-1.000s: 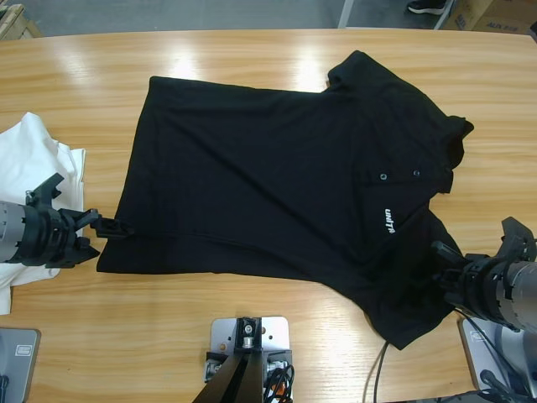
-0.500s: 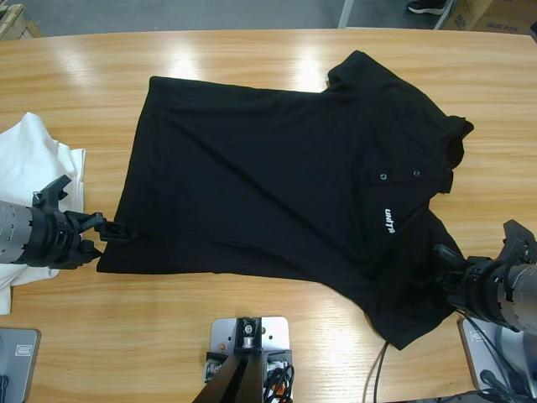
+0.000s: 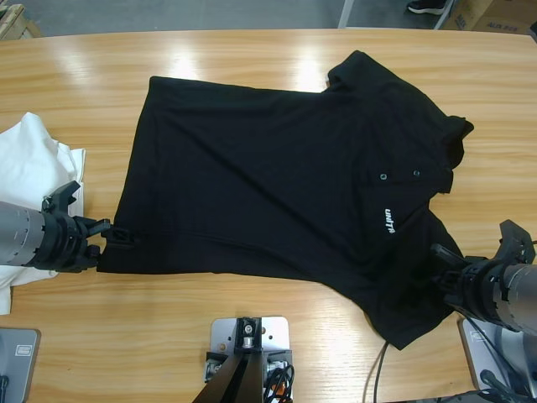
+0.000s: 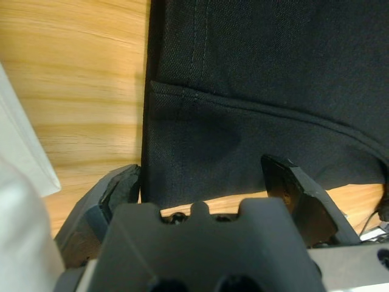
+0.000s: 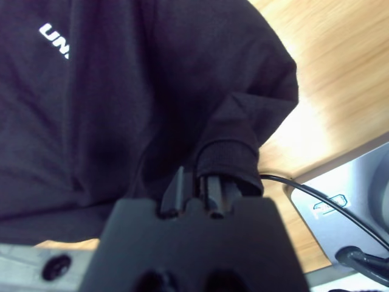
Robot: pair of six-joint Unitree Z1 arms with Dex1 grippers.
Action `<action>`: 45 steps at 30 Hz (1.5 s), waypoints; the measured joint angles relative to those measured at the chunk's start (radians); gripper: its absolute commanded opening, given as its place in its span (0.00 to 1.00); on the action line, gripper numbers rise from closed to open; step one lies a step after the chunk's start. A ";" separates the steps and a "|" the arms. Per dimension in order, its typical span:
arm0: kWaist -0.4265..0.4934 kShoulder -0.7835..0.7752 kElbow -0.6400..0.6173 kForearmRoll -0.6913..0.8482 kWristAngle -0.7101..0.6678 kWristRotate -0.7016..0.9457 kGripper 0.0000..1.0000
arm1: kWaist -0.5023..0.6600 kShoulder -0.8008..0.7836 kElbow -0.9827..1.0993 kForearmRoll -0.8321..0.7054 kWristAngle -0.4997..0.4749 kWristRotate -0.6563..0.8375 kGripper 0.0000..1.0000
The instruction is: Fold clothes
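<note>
Fingers (image 5: 209, 185) of your right gripper (image 3: 445, 273) pinch the black polo's (image 3: 285, 185) sleeve cuff, left gripper (image 4: 206, 182) gapes at the hem corner on the table (image 3: 252, 50), so clamp there, then lift both evenly

The bench (image 3: 252, 59) is pale varnished wood, glossy enough to throw back the ceiling lights. The black polo (image 3: 277, 193) is matt knitted cloth with a fine woven texture and stitched hems. The white shirts (image 3: 29, 159) look like soft, smooth cotton.
</note>
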 measured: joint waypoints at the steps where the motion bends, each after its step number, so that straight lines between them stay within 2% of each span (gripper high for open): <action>1: 0.000 0.000 -0.001 0.000 0.000 0.000 0.78 | 0.000 0.003 0.001 -0.001 0.000 0.000 0.00; 4: 0.000 0.000 -0.003 0.000 0.000 -0.001 0.78 | 0.000 0.007 0.003 -0.004 0.004 0.000 0.00; 5: 0.000 0.000 -0.003 0.000 0.000 -0.001 0.74 | 0.000 0.008 0.003 -0.004 0.004 0.000 0.00; 6: -0.002 0.000 -0.004 0.000 0.000 -0.001 0.62 | 0.000 0.008 0.003 -0.004 0.004 0.000 0.00; 7: -0.004 0.000 -0.004 0.000 0.000 -0.001 0.54 | 0.000 0.008 0.003 -0.004 0.004 0.000 0.00; 13: -0.007 0.000 -0.005 -0.017 0.000 -0.001 0.53 | 0.000 0.008 0.003 -0.004 0.004 0.000 0.00; 14: -0.007 0.000 -0.005 -0.025 0.000 -0.001 0.47 | 0.000 0.008 0.003 -0.004 0.004 0.000 0.00; 16: -0.007 0.000 -0.005 -0.040 0.000 -0.001 0.06 | 0.000 0.009 0.003 -0.004 0.004 0.000 0.00; 17: -0.007 0.000 -0.005 -0.044 0.000 -0.001 0.00 | 0.000 0.009 0.003 -0.004 0.004 0.000 0.00; 45: -0.011 -0.026 0.059 -0.036 -0.026 -0.055 0.00 | 0.000 0.001 0.025 -0.026 0.007 -0.027 0.00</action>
